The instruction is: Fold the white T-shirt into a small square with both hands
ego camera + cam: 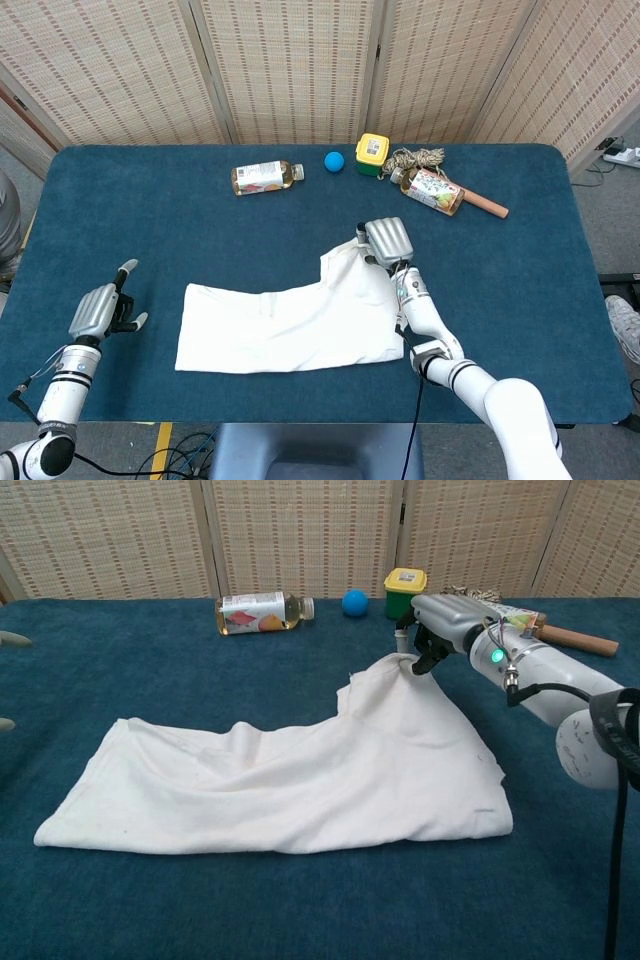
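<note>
The white T-shirt lies crumpled across the middle of the blue table, its long side running left to right. My right hand pinches the shirt's far right corner and holds it raised off the table, so the cloth slopes up to the fingers. My left hand hovers off the shirt's left end, fingers apart and holding nothing; only its fingertips show at the left edge of the chest view.
Along the far edge lie a juice bottle, a blue ball, a green jar with a yellow lid, a coil of rope, a second bottle and a wooden stick.
</note>
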{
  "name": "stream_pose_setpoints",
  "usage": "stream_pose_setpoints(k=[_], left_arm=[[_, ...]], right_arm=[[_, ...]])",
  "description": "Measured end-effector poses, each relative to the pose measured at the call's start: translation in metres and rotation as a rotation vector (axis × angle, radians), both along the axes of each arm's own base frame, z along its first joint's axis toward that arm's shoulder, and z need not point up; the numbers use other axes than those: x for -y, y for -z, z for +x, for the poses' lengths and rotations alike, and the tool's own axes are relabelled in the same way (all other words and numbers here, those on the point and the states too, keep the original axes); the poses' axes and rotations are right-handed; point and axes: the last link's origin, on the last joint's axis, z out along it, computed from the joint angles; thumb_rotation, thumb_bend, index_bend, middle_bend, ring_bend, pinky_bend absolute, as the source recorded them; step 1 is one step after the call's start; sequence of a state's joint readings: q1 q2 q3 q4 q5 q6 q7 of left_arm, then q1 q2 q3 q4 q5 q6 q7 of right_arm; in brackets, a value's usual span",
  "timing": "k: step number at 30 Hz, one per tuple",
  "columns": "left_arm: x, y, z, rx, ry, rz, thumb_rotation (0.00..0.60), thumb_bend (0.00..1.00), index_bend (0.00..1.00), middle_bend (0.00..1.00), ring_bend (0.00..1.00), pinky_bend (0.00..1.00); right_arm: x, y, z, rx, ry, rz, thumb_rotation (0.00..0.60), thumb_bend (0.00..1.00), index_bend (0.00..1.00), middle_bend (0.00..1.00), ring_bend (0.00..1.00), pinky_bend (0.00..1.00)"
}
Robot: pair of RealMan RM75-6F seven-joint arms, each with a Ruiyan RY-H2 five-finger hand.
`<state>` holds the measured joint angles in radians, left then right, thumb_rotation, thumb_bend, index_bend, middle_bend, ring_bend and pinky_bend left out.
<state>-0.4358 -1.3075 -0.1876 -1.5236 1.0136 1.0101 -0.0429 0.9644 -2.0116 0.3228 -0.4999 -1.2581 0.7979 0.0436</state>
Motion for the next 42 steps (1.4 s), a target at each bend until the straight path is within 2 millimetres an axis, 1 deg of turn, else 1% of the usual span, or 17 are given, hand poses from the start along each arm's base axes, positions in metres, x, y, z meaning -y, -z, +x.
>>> stream_pose_setpoints(k=[3,5,8,11,15,20,28,34,36,42], left_arm=[[0.000,0.000,0.000,0.000,-0.001,0.000,0.600,0.34,0.00,0.89,0.84,0.98],[0.000,0.000,0.000,0.000,-0.002,0.002,0.600,0.34,0.00,0.89,0.84,0.98],[0.000,-0.002,-0.001,-0.001,-0.005,0.006,0.600,0.34,0.00,0.89,0.84,0.98],[0.001,-0.003,-0.001,-0.002,-0.006,0.008,0.600,0.34,0.00,0.89,0.84,0.98],[0.002,-0.004,-0.003,-0.001,-0.010,0.010,0.600,0.34,0.00,0.89,0.84,0.98],[0.002,-0.004,-0.004,-0.001,-0.013,0.010,0.600,0.34,0.00,0.89,0.84,0.98],[0.003,-0.002,-0.003,0.011,-0.015,0.000,0.600,0.34,0.00,0.89,0.84,0.98],[0.003,-0.001,-0.004,0.015,-0.021,-0.005,0.600,0.34,0.00,0.89,0.84,0.98],[0.003,0.000,-0.004,0.015,-0.022,-0.008,0.600,0.34,0.00,0.89,0.84,0.98],[0.003,0.000,-0.004,0.014,-0.022,-0.008,0.600,0.34,0.00,0.89,0.84,0.98]], right_arm=[[0.001,0.005,0.002,-0.008,0.003,0.016,0.600,0.47,0.50,0.90,0.94,1.00],[0.002,0.007,0.003,-0.016,0.004,0.023,0.600,0.43,0.38,0.89,0.94,1.00],[0.004,0.010,0.006,-0.031,0.009,0.037,0.600,0.39,0.24,0.87,0.93,1.00],[0.010,0.010,0.010,-0.046,0.021,0.041,0.600,0.38,0.18,0.87,0.93,1.00],[0.015,0.007,0.015,-0.045,0.031,0.041,0.600,0.39,0.17,0.87,0.93,1.00],[0.016,0.006,0.019,-0.032,0.030,0.070,0.600,0.38,0.17,0.87,0.93,1.00],[0.014,0.013,0.012,-0.103,0.065,0.163,0.600,0.39,0.17,0.87,0.92,1.00],[0.013,0.012,0.007,-0.127,0.086,0.196,0.600,0.38,0.17,0.87,0.92,1.00],[0.012,0.013,0.007,-0.132,0.084,0.201,0.600,0.38,0.19,0.87,0.92,1.00],[0.007,0.017,0.008,-0.135,0.066,0.197,0.600,0.38,0.35,0.87,0.92,1.00]])
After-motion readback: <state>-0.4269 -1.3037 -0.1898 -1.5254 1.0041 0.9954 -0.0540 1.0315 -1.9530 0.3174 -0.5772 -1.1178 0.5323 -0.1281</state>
